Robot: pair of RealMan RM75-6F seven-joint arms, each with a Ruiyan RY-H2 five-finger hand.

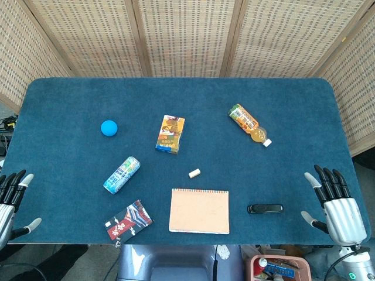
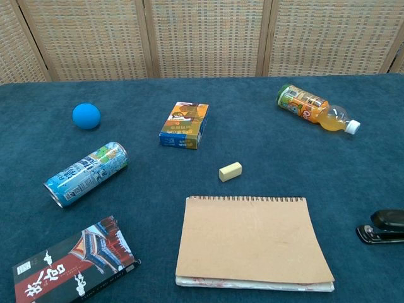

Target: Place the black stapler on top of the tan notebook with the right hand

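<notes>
The black stapler (image 1: 265, 208) lies flat near the table's front edge, just right of the tan notebook (image 1: 199, 211); in the chest view the stapler (image 2: 382, 228) sits at the right border beside the notebook (image 2: 252, 240). My right hand (image 1: 336, 205) hovers at the table's right front corner, fingers spread, holding nothing, a short way right of the stapler. My left hand (image 1: 10, 196) is at the left front edge, fingers apart and empty. Neither hand shows in the chest view.
A small eraser (image 1: 194, 172) lies just beyond the notebook. A blue can (image 1: 122, 174), a blue ball (image 1: 109, 127), a snack box (image 1: 170, 134), an orange drink bottle (image 1: 251, 124) and a dark packet (image 1: 128, 220) lie around. Woven screens stand behind the table.
</notes>
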